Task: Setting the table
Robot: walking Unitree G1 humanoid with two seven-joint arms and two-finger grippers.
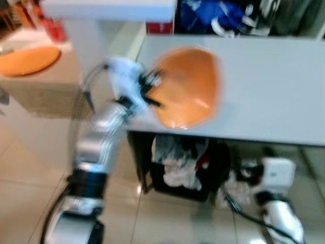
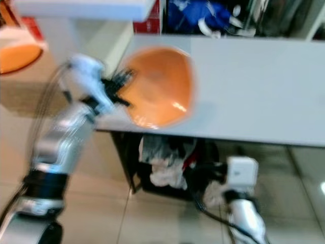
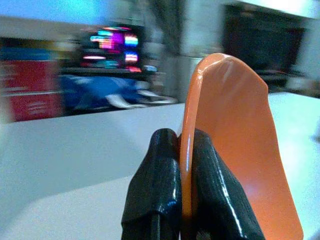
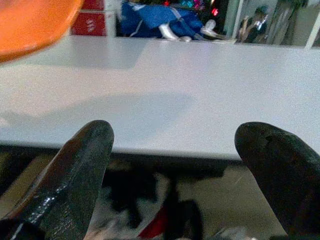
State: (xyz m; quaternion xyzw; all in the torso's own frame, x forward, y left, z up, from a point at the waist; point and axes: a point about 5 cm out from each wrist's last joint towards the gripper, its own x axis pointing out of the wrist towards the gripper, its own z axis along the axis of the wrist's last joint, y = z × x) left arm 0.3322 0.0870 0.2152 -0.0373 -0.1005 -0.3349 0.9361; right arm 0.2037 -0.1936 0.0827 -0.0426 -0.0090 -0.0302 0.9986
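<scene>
The left gripper (image 3: 180, 165) pinches the orange plate (image 1: 189, 86) by its rim over the near corner of the grey table (image 1: 274, 86). The plate looks stiff, light and glossy, so a rim hold may slip. The right gripper (image 4: 175, 165) hangs low with its fingers spread apart.

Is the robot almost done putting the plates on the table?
Not yet. The left pincer is shut on the rim of one orange plate, carrying it over the near left corner of the white table; it doesn't look set down. Another orange plate waits on the counter to the left. The right pincer is open, low before the table.
</scene>
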